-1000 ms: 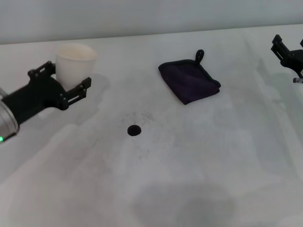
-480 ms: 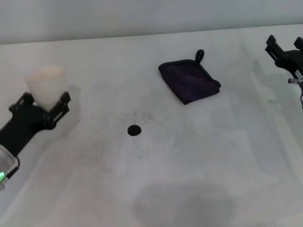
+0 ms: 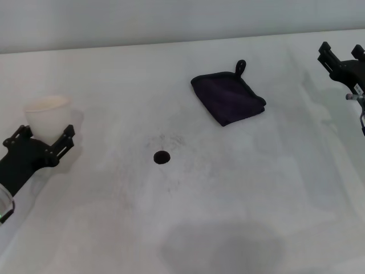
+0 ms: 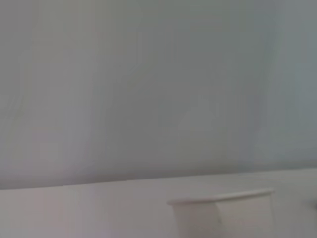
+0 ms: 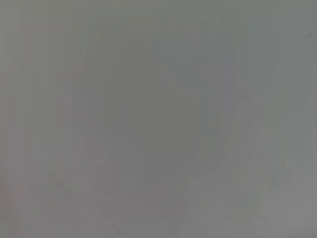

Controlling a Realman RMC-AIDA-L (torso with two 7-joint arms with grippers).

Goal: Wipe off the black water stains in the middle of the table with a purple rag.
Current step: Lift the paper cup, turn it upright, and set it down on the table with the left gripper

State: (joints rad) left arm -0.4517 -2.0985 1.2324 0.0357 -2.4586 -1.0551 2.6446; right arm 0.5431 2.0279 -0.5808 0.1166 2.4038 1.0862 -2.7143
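The purple rag lies folded on the white table, right of centre toward the back, its loop pointing away. The black water stain, a small round blot with faint speckles, sits mid-table, forward and left of the rag. My left gripper is at the far left, shut on a white paper cup, well away from stain and rag. In the left wrist view the cup's rim shows against the tabletop. My right gripper hovers open at the far right edge, right of the rag.
A large faint grey shadow patch lies on the tabletop near the front edge. A plain wall runs behind the table's back edge. The right wrist view shows only a flat grey blur.
My left gripper has carried the white cup leftward and toward the front, away from the stain. The right gripper has shifted slightly. Rag and stain have not moved.
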